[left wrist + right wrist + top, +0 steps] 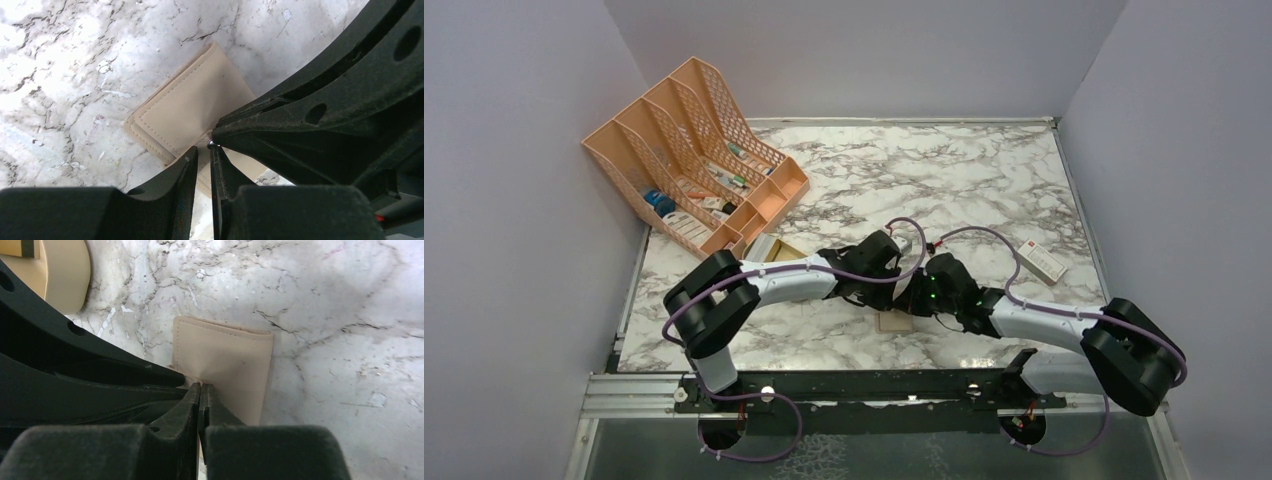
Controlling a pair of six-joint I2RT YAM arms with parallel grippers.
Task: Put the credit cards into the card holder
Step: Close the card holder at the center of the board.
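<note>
Over the one card holder (185, 107), lying folded, the left gripper (202, 154) stood a slit apart, its load impossible to tell, and the right gripper (200, 388) pressed together at the holder's middle. The holder looked soft and light, best pinched by a flap; no credit cards showed.

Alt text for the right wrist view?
Closed tan card holder flat on marble table, right gripper jaws pinched shut over its middle. Left gripper reaches in from the left; beige dish top left.
</note>
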